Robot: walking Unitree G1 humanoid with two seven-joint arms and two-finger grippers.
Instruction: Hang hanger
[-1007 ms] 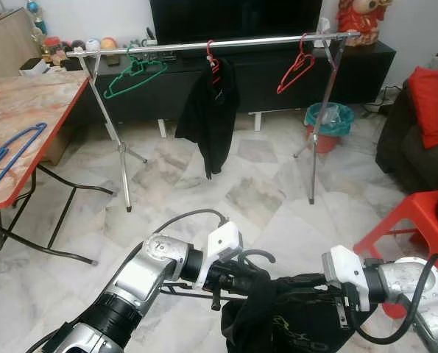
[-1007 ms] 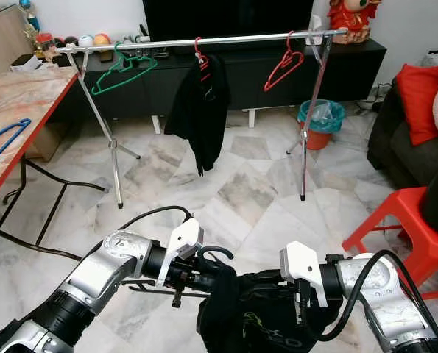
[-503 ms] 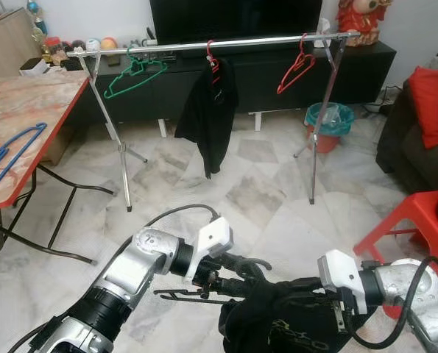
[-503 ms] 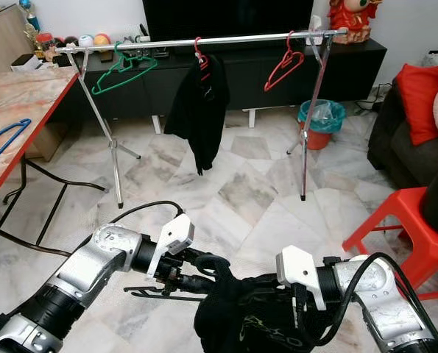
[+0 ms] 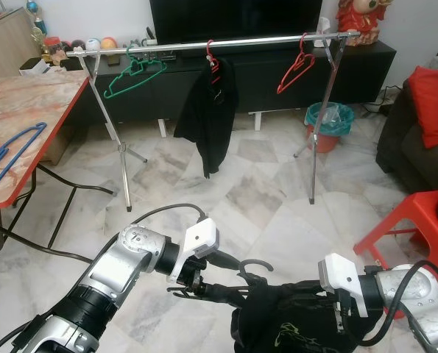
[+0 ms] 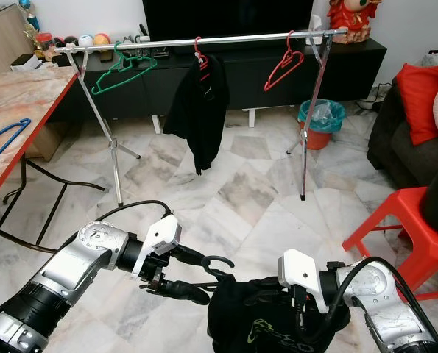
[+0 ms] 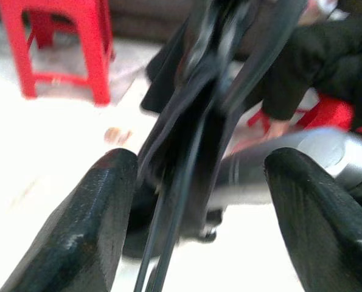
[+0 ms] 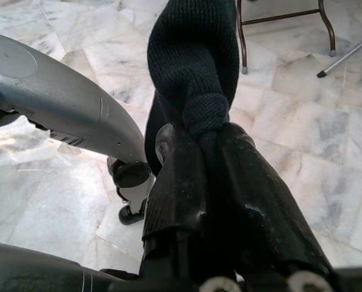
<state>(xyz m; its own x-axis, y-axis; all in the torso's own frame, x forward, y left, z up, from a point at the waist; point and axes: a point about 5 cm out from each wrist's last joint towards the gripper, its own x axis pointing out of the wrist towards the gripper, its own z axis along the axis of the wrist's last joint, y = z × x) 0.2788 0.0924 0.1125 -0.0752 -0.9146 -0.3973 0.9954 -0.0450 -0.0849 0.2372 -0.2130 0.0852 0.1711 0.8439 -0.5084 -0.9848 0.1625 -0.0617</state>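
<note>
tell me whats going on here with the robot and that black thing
The robot is getting a black garment onto a black hanger, low in front of it. The right gripper is shut on the fabric, while the open left gripper straddles the hanger. The clothes rail ahead holds a green hanger, a red hanger and a black top.

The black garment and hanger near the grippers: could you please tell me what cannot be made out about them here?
- Garment: lower part cut off by the eye views' bottom edge; its type is unclear.
- Hanger: far end hidden under the garment, so how far it is threaded cannot be told.
- Left gripper: left wrist view is blurred; fingers open, contact with the hanger unclear.
- Right gripper: shut on the garment, fingertips buried in cloth.
</note>
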